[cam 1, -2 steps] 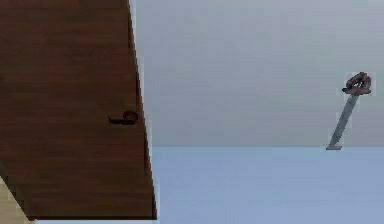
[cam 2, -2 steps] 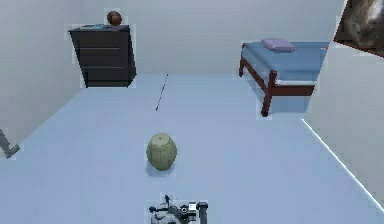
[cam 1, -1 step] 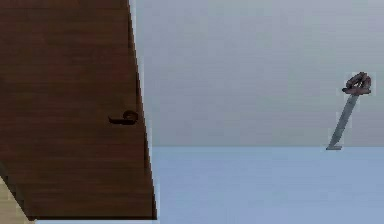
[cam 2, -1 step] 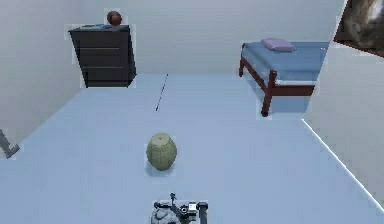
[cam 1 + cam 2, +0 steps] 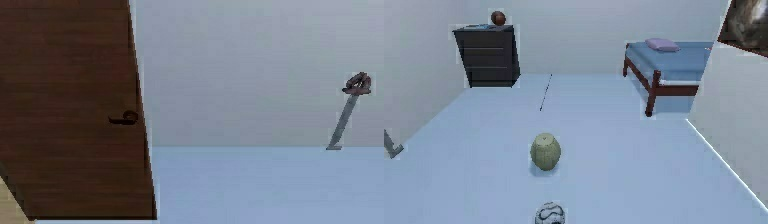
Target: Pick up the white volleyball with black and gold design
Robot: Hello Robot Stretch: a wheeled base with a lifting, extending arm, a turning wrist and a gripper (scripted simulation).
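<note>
pale blue floor runs across the arm side view and fills the lower right of the forward view. a dark brown wooden door takes up the forward view's left, against a plain grey-blue wall.

in the arm side view, a bed with a blue cover and a dark reddish frame stands at the upper right. a dark dresser with drawers sits at the upper left, against the far wall. a dark mottled panel hangs on the wall at the top right corner.

an olive-green, ribbed round thing rests on the floor near the middle. just below it, cut by the bottom edge, lies the volleyball, white with dark markings; it sits on bare floor, apart from the green thing.

a slim grey rod with a dark lump at its top leans at the forward view's right. a lilac pillow lies on the bed, a reddish-brown ball sits on the dresser, and a small dark handle is on the door's right side.

how the gripper stands cannot be told.
</note>
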